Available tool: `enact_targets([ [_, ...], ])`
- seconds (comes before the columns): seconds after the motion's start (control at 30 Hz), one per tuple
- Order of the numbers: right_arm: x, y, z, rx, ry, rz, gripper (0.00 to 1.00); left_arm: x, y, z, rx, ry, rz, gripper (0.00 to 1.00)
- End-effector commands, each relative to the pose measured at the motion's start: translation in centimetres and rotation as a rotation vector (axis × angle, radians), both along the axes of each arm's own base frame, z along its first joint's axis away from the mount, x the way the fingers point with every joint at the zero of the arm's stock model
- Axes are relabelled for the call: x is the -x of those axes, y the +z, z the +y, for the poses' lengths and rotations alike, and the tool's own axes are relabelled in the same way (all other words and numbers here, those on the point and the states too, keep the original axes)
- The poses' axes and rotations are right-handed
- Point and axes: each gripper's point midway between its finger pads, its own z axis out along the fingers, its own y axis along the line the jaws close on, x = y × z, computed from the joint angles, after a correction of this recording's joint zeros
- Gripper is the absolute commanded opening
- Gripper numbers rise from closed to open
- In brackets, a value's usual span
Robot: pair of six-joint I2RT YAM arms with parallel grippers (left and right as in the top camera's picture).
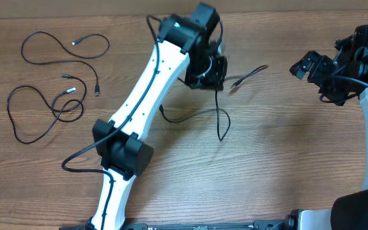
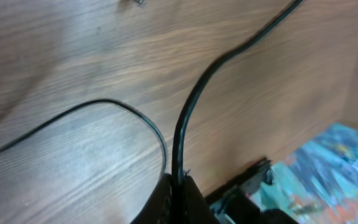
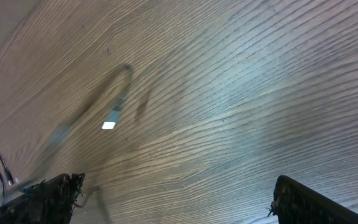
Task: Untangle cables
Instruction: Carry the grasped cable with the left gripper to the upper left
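Left gripper [image 1: 206, 75], fingers clenched on one cable [image 1: 218, 115] at table [image 1: 286, 160] centre (loose ends trailing near and right). Two other cables [image 1: 96, 85] lie far left. Right gripper [image 1: 315, 80] released, empty.

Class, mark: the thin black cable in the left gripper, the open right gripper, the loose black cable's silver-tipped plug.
Thin black cable [image 2: 181, 124]: left wrist view, upright middle stretch.
Right gripper [image 3: 176, 190]: right wrist view, midway between its open jaws.
Silver-tipped plug [image 1: 75, 43]: overhead view, metal tip.
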Motion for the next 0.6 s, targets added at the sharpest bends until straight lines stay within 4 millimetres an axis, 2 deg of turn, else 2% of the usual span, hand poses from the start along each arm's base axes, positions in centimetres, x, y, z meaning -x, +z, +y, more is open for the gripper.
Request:
enact_targets([
  [0.0, 0.0, -0.1, -0.1, 0.004, -0.003, 0.001, 1.0, -1.3, 5.8, 0.9, 0.058, -0.006, -0.191, 0.04],
  [0.23, 0.0, -0.1, -0.1, 0.004, -0.003, 0.001, 1.0, -2.9, 13.8, 4.0, 0.159, 0.059, -0.438, 0.04],
  [0.4, 0.0, -0.1, -0.1, 0.004, -0.003, 0.001, 1.0, -3.5, 17.8, 7.0, 0.205, 0.122, -0.562, 0.04],
  [0.57, -0.1, -0.1, -0.1, 0.004, -0.004, 0.0, 1.0, -2.9, 21.8, 8.7, 0.284, 0.14, -0.655, 0.04],
])
